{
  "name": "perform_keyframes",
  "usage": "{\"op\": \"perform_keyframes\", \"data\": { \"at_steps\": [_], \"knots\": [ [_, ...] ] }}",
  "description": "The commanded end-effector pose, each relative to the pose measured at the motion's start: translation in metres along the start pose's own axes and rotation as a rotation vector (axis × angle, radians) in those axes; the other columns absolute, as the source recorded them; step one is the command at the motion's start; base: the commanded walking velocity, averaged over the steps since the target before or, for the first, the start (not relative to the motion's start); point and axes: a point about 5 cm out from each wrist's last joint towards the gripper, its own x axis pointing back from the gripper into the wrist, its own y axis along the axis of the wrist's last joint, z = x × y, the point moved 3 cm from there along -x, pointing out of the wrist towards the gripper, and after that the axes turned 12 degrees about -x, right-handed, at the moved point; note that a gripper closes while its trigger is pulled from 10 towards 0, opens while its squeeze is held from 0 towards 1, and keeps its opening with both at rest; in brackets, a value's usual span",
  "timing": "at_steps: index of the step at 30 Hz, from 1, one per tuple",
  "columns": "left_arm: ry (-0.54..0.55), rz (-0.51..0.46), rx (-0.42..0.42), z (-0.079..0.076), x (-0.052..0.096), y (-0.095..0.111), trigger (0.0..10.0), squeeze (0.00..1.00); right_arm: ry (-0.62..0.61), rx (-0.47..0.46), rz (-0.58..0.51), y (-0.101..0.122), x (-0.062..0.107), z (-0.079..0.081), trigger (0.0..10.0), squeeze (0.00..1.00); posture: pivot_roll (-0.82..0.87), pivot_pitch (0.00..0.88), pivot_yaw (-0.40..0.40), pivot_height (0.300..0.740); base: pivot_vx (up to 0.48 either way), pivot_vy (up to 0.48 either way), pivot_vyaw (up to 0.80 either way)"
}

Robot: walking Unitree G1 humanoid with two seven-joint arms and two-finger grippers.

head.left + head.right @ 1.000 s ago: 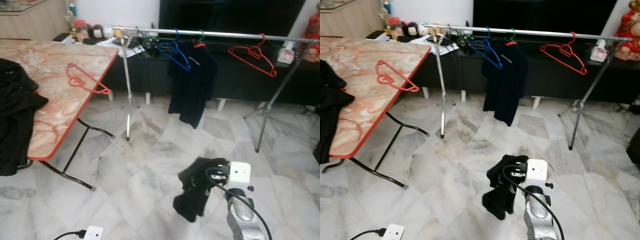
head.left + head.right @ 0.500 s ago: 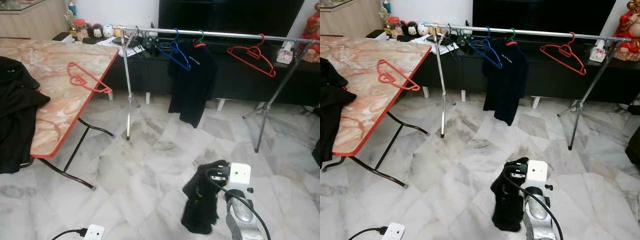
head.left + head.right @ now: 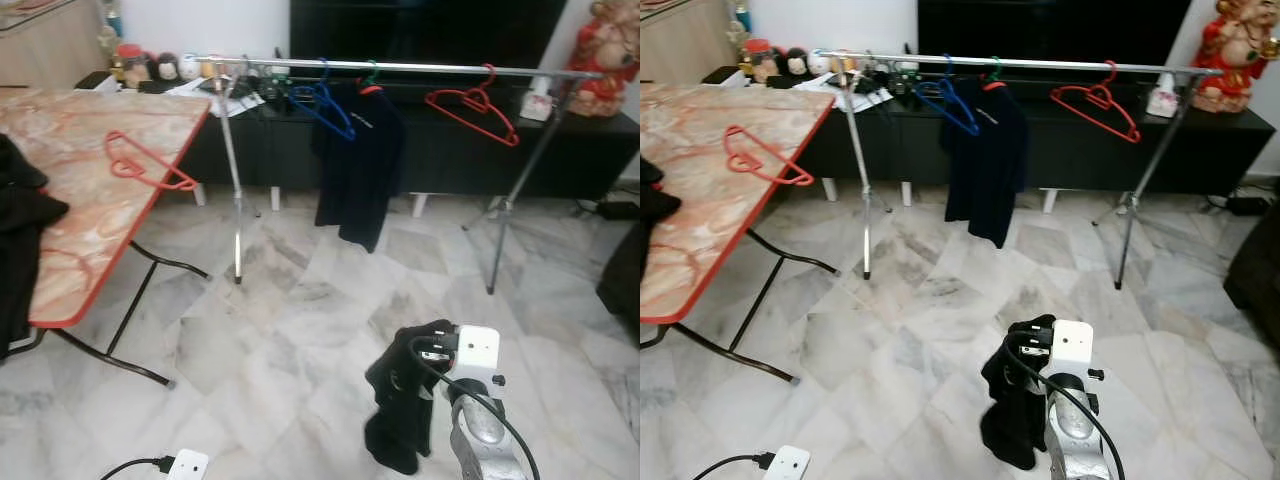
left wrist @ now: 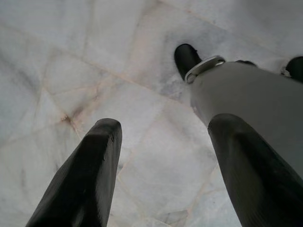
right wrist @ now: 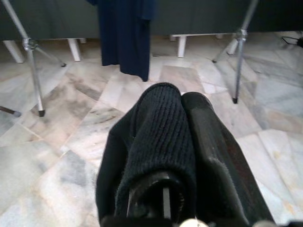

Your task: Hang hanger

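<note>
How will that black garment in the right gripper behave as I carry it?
Probably floppy: the garment droops below the right gripper. Its ribbed knit looks soft and grippy, so slipping seems unlikely. It will likely sway and could snag on the rack.

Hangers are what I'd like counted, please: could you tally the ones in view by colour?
Red: 2, one hanger on the table and one hanger on the rail.
Blue: 1, an empty hanger on the rail.
Green: 1, a hook on the rail, carrying the dark shirt.
Dark: at least 1, at the rail's left end.
Total: at least 5.
</note>
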Motion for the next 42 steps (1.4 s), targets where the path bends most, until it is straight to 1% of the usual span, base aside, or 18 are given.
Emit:
{"op": "perform_keyframes", "data": {
  "at_steps": [1, 5, 12, 22, 25, 27, 28, 29, 30, 32, 33, 35, 37, 38, 41, 42],
  "knots": [
    [-0.016, 0.015, -0.006, -0.003, 0.000, -0.002, 10.0, 0.00, 0.004, -0.005, -0.044, 0.010, -0.003, 0.001, 10.0, 0.00, -0.10, 0.000, -0.037, 0.740, 0.000, -0.289, 0.00],
    [-0.015, 0.015, -0.007, -0.002, 0.000, -0.002, 10.0, 0.00, 0.006, -0.011, -0.031, 0.005, -0.001, 0.004, 10.0, 0.00, -0.10, 0.000, -0.032, 0.740, 0.000, -0.292, 0.00],
    [-0.016, 0.015, -0.010, -0.002, 0.000, -0.002, 10.0, 0.00, -0.008, -0.004, -0.019, 0.004, -0.003, -0.002, 10.0, 0.00, -0.10, 0.000, -0.032, 0.740, 0.000, -0.293, 0.00],
    [-0.012, 0.015, -0.001, -0.002, 0.000, -0.003, 10.0, 0.00, -0.013, 0.004, -0.024, 0.007, -0.006, -0.005, 10.0, 0.00, -0.10, 0.000, -0.033, 0.740, 0.000, -0.286, 0.00],
    [-0.008, 0.014, 0.013, -0.002, 0.000, -0.003, 10.0, 0.00, -0.014, 0.006, -0.012, 0.005, -0.006, -0.006, 10.0, 0.00, -0.10, 0.000, -0.033, 0.740, 0.000, 0.000, 0.00],
    [-0.007, 0.014, 0.014, -0.002, 0.000, -0.003, 10.0, 0.00, -0.007, 0.006, 0.015, 0.000, -0.006, -0.005, 10.0, 0.00, -0.10, 0.000, -0.033, 0.740, 0.000, 0.000, 0.00],
    [-0.008, 0.014, 0.014, -0.002, 0.000, -0.003, 10.0, 0.00, -0.003, 0.014, 0.052, -0.007, -0.006, -0.006, 10.0, 0.00, -0.10, 0.000, -0.032, 0.740, 0.000, 0.000, 0.00],
    [-0.008, 0.014, 0.014, -0.002, 0.000, -0.003, 10.0, 0.00, -0.003, 0.014, 0.052, -0.007, -0.006, -0.006, 10.0, 0.00, -0.10, 0.000, -0.032, 0.740, 0.000, 0.000, 0.00],
    [-0.009, 0.014, 0.015, -0.002, 0.000, -0.003, 10.0, 0.00, -0.019, 0.005, 0.107, -0.018, -0.005, -0.010, 10.0, 0.00, -0.10, 0.000, -0.031, 0.740, 0.000, 0.000, 0.00],
    [-0.010, 0.014, 0.015, -0.003, 0.000, -0.002, 10.0, 0.00, -0.035, -0.015, 0.156, -0.026, -0.003, -0.014, 10.0, 0.00, -0.10, 0.000, -0.031, 0.740, 0.000, 0.000, 0.00],
    [-0.010, 0.014, 0.015, -0.003, 0.000, -0.002, 10.0, 0.00, -0.046, -0.033, 0.204, -0.035, -0.001, -0.017, 10.0, 0.00, -0.10, 0.000, -0.032, 0.740, 0.000, 0.000, 0.00],
    [-0.010, 0.014, 0.016, -0.003, 0.000, -0.002, 10.0, 0.00, -0.052, -0.038, 0.224, -0.038, 0.001, -0.018, 10.0, 0.00, -0.10, 0.000, -0.032, 0.740, 0.000, 0.000, 0.00],
    [-0.009, 0.013, 0.020, -0.003, 0.000, -0.002, 10.0, 0.00, -0.061, -0.058, 0.302, -0.053, 0.007, -0.021, 10.0, 0.00, -0.10, 0.000, -0.033, 0.740, 0.000, 0.000, 0.00],
    [-0.009, 0.013, 0.020, -0.003, 0.000, -0.002, 10.0, 0.00, -0.065, -0.064, 0.323, -0.057, 0.009, -0.022, 10.0, 0.00, -0.10, 0.000, -0.033, 0.740, 0.000, 0.000, 0.00],
    [-0.009, 0.013, 0.021, -0.004, 0.000, -0.002, 10.0, 0.00, -0.084, -0.052, 0.434, -0.077, 0.021, -0.029, 10.0, 0.00, -0.09, 0.000, -0.036, 0.740, 0.000, 0.000, 0.00],
    [-0.009, 0.013, 0.021, -0.004, 0.000, -0.002, 10.0, 0.00, -0.084, -0.052, 0.434, -0.077, 0.021, -0.029, 10.0, 0.00, -0.09, 0.000, -0.036, 0.740, 0.000, 0.000, 0.00]
  ]
}}
